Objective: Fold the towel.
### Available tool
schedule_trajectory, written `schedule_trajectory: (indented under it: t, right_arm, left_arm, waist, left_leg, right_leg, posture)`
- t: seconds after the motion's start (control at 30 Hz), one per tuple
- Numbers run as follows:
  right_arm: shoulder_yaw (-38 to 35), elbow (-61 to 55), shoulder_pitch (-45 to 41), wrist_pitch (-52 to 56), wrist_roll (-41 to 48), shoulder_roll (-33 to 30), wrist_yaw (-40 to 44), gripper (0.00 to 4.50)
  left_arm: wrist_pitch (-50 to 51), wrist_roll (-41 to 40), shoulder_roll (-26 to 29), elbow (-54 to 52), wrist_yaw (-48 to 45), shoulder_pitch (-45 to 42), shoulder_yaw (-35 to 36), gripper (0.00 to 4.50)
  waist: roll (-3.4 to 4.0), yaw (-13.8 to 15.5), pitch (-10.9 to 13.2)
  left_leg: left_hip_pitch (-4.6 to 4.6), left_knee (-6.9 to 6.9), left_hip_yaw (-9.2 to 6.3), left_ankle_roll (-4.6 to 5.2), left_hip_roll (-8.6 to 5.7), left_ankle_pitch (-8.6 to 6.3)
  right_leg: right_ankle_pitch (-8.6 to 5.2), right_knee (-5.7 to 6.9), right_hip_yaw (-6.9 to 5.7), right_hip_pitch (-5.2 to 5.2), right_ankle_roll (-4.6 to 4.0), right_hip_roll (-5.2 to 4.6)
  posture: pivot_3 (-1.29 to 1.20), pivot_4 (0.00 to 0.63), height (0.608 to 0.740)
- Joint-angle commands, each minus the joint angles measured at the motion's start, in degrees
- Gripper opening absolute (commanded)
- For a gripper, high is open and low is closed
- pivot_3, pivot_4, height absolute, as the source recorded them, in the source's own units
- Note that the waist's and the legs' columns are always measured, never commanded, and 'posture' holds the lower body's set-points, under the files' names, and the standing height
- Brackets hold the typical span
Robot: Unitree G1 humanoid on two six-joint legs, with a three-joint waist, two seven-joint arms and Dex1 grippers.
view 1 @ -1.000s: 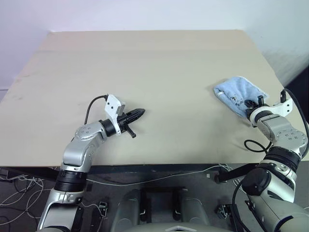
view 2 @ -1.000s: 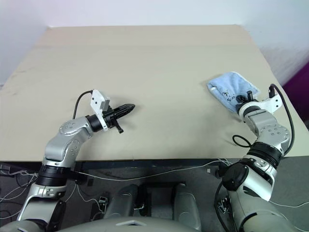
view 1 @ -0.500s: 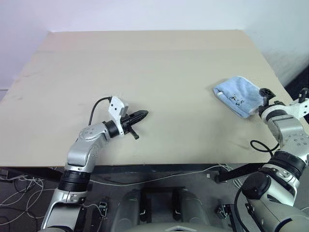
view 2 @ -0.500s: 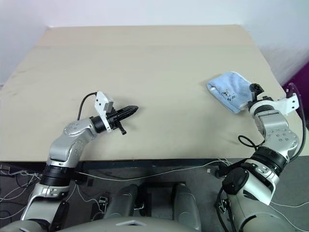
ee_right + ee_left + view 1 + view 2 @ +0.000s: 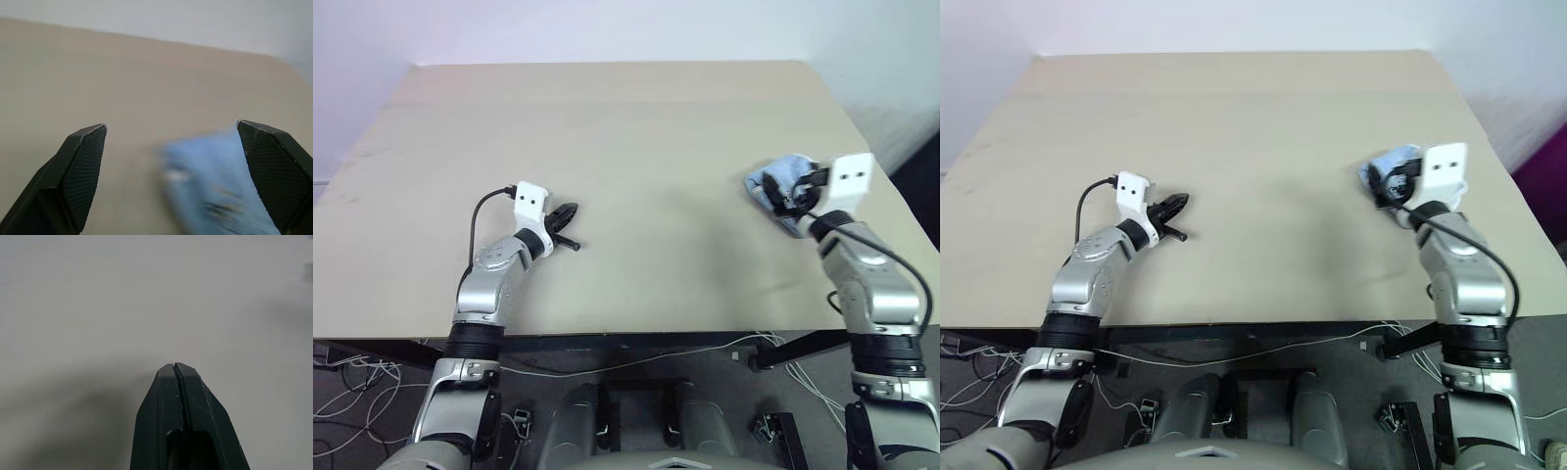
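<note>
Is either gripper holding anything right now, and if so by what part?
Nothing is held. The left gripper is shut on nothing above the bare table; the right gripper is wide open, the towel lying free on the table below and beyond its fingers.

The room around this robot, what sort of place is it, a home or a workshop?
Probably a lab or test room, not a home. A big bare table stands against plain walls, loose cables trail on the floor beneath it, and a lone blue towel lies there for practice.

Silver jointed arms are seen, each tipped by a black gripper, a white camera block and black cable.
</note>
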Motion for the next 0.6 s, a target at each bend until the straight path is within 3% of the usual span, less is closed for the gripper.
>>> schedule_trajectory:
  t: [0.03,0.27,0.6]
  right_arm:
    - [3.32,-1.12,0.14,-3.1,-2.9,1.47,3.66,4.48]
    - [8.03,6.79,-2.52,-6.74,-8.21,7.1,5.72,4.48]
    - [7.91,9.87,-2.48,-8.97,-10.92,11.46,7.19,4.48]
  left_arm:
    - [-1.72,-0.87,0.28,-3.62,-0.57,1.17,1.55,0.0]
    - [-1.18,-1.26,0.2,-6.86,0.84,4.16,3.5,0.0]
    - [-0.53,-1.18,1.05,-8.36,1.87,5.18,4.01,0.0]
  waist:
    - [-0.02,0.1,-0.01]
    - [-0.03,-0.23,-0.01]
    - [-0.03,-0.22,-0.01]
  left_leg:
    - [0.0,0.02,-0.02,0.01,-0.01,0.0]
    - [0.01,0.02,-0.04,0.0,-0.01,0.0]
    - [0.01,0.02,-0.04,-0.01,-0.01,0.0]
  right_leg:
    - [0.0,-0.01,-0.03,0.03,0.0,-0.01]
    - [0.01,0.0,-0.05,0.04,-0.01,-0.01]
    - [0.01,0.01,-0.06,0.04,-0.01,-0.01]
  posture:
    - [0.0,0.15,0.74]
    - [0.0,0.15,0.74]
    - [0.0,0.15,0.74]
